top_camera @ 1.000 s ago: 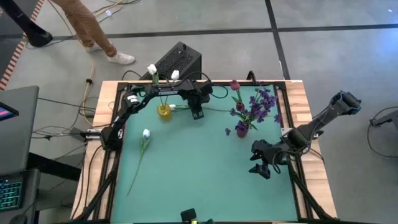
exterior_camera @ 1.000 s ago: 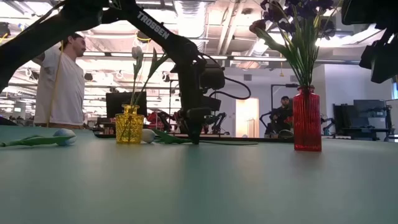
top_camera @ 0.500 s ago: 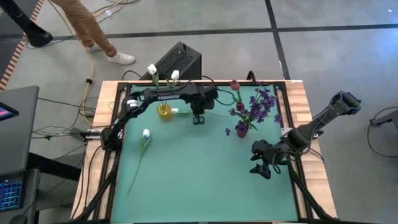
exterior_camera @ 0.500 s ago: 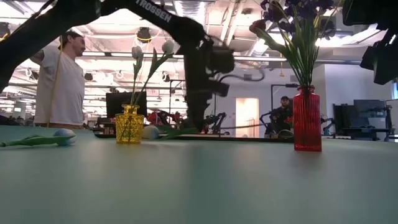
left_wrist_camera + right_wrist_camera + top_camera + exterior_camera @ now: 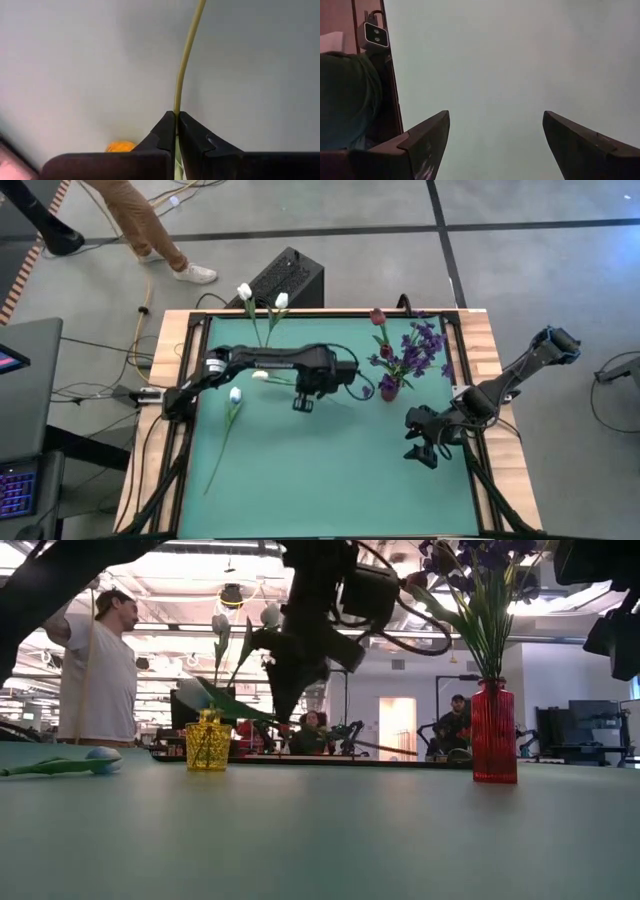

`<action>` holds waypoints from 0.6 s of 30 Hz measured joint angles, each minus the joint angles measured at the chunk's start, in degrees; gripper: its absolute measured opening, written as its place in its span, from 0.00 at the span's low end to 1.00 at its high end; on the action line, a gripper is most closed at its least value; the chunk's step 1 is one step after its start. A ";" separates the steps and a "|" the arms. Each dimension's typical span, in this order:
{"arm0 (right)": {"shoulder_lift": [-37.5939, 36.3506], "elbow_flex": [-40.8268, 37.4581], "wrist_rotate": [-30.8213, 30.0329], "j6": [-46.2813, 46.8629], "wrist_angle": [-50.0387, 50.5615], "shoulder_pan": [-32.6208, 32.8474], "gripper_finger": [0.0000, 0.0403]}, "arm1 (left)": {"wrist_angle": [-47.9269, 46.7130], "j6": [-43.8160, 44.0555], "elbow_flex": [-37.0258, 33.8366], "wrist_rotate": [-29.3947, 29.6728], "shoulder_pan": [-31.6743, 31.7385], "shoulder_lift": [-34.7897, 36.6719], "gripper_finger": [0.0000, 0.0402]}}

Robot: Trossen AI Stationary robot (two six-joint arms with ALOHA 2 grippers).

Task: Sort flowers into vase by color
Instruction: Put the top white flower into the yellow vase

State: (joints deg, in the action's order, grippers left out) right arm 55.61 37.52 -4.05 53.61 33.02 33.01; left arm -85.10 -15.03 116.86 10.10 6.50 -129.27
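Now the white tulip (image 5: 258, 375) hangs lifted off the desk (image 5: 320, 470), its thin stem (image 5: 187, 55) pinched in my closed left jaws (image 5: 176, 131). It looks light and whippy, bloom trailing sideways; gripping nearer the head should steady it. Beyond them stands the yellow vase (image 5: 208, 740). My right jaws (image 5: 495, 145) wait open over bare green desk.
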 joint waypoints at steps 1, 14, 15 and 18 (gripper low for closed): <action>0.00 0.00 0.00 -0.07 -0.03 0.01 0.86 | -0.62 0.63 -0.22 1.23 -0.63 0.01 0.00; -0.02 0.00 -0.18 -2.56 -0.16 -0.06 0.86 | 2.74 13.01 -22.07 9.88 -10.50 12.29 0.00; -0.02 0.00 -0.24 -2.68 -0.31 -0.06 0.86 | 4.24 13.97 -24.92 10.19 -11.46 14.45 0.00; -0.02 0.00 -0.35 -2.63 -0.79 -0.12 0.86 | 9.88 16.49 -34.20 11.85 -14.51 21.32 0.00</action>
State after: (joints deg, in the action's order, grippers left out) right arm 55.59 37.52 -4.40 50.98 32.23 32.88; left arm -75.21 1.45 82.66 21.95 -8.02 -107.95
